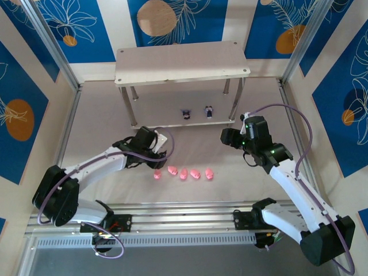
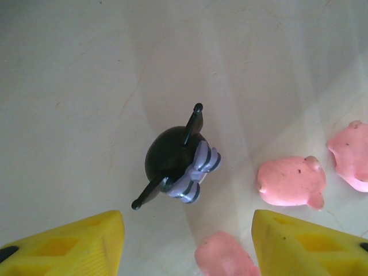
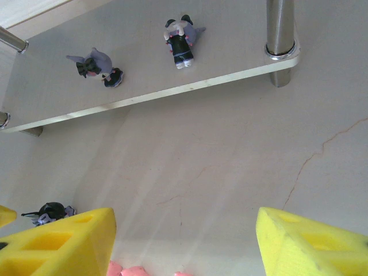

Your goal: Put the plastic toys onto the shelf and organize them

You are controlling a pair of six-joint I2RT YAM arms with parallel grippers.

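A row of several pink plastic toys lies on the table in front of the shelf. Two dark toys stand on the shelf's lower board. A third dark toy with a striped lilac bow sits free on the table just ahead of my left gripper, which is open. One pink toy lies between its yellow fingers, untouched. My right gripper hangs open and empty above bare table, facing the shelf's right leg.
Two more pink toys lie to the right of the left gripper. The right gripper hovers near the shelf's lower right corner. Patterned walls and metal posts enclose the table.
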